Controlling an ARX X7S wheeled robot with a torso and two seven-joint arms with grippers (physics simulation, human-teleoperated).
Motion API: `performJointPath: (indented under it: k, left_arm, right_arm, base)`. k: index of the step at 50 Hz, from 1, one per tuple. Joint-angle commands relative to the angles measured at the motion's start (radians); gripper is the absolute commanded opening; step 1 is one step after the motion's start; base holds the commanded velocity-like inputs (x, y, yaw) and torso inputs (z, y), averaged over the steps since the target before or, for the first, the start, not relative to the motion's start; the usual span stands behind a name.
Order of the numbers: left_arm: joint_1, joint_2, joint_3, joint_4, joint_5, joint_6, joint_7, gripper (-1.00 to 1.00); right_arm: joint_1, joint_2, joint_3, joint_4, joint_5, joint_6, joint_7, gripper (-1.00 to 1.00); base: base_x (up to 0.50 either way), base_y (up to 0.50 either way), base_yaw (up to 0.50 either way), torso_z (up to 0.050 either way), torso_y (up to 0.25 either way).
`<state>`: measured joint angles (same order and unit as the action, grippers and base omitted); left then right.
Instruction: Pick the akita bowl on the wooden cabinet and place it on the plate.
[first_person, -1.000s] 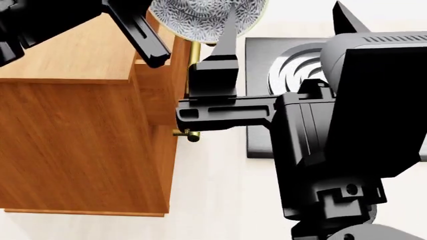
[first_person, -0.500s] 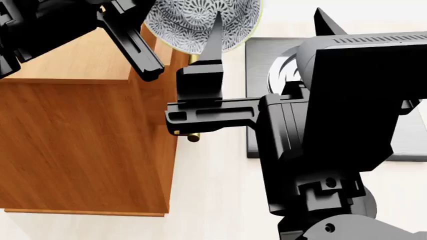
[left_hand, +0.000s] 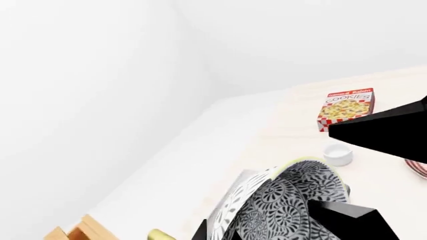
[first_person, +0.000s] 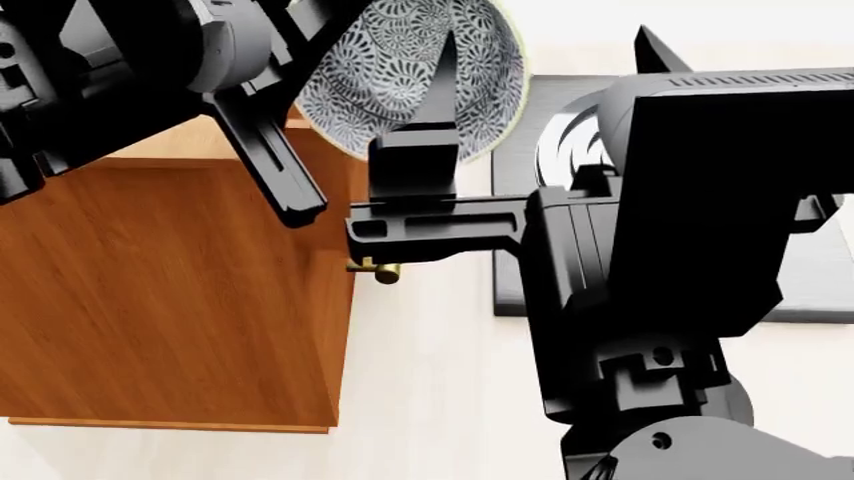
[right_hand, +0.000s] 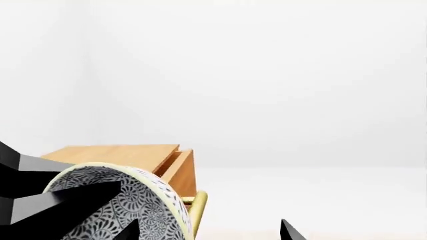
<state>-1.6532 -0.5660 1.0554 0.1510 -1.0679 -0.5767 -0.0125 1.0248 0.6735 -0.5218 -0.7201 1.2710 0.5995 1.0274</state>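
Observation:
The akita bowl (first_person: 400, 70) hangs tilted in the air over the front top edge of the wooden cabinet (first_person: 174, 300), its patterned inside turned toward the head camera. My left gripper (left_hand: 267, 227) is shut on the bowl (left_hand: 293, 200) at its rim, and one long finger (first_person: 274, 165) shows beside it. My right gripper (first_person: 547, 40) stands open; one finger (first_person: 441, 80) crosses in front of the bowl, the other is clear of it. In the right wrist view the bowl (right_hand: 113, 200) lies against one side of the right gripper (right_hand: 207, 232). Only an edge of the plate (left_hand: 419, 169) shows.
A dark stove top (first_person: 801, 290) with a ringed burner (first_person: 587, 140) lies right of the cabinet, mostly behind my right arm. A brass handle (first_person: 378, 268) sticks out from the cabinet front. A cookies box (left_hand: 345, 107) and a small white cup (left_hand: 337, 155) stand on the counter.
The left arm has lifted the bowl off the cabinet top and tipped it toward the camera. The right gripper has shifted slightly left and stays open.

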Motion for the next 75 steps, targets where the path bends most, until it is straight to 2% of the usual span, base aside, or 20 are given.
performJointPath:
  k: [1,25,49,50,75]
  left_arm:
    - [-0.005,-0.007,-0.013,0.029,-0.006,-0.007,-0.008,-1.00]
    - [-0.009,-0.053,-0.050,0.117,-0.066,-0.019,-0.032,-1.00]
    - [0.012,-0.062,-0.049,0.160,-0.075,-0.014,-0.037,-1.00]
    - [0.013,-0.062,-0.048,0.160,-0.072,-0.013,-0.037,-1.00]
    - [0.030,-0.067,-0.042,0.158,-0.047,-0.008,-0.053,-1.00]
  right_arm:
    - [-0.020,0.002,-0.004,0.009,-0.013,-0.008,-0.010,1.00]
    - [-0.073,-0.006,-0.021,0.082,-0.065,-0.037,-0.061,1.00]
    - [-0.064,-0.005,-0.023,0.062,-0.059,-0.030,-0.049,1.00]
    - [-0.066,-0.003,-0.020,0.062,-0.061,-0.033,-0.048,-1.00]
    - [-0.085,0.011,-0.023,0.043,-0.082,-0.039,-0.040,-1.00]
  base:
    - [0.00,0.00,0.00,0.000,0.000]
    - [0.00,0.00,0.00,0.000,0.000]
    - [0.00,0.00,0.00,0.000,0.000]
    - [0.00,0.00,0.00,0.000,0.000]
    - [0.00,0.00,0.00,0.000,0.000]
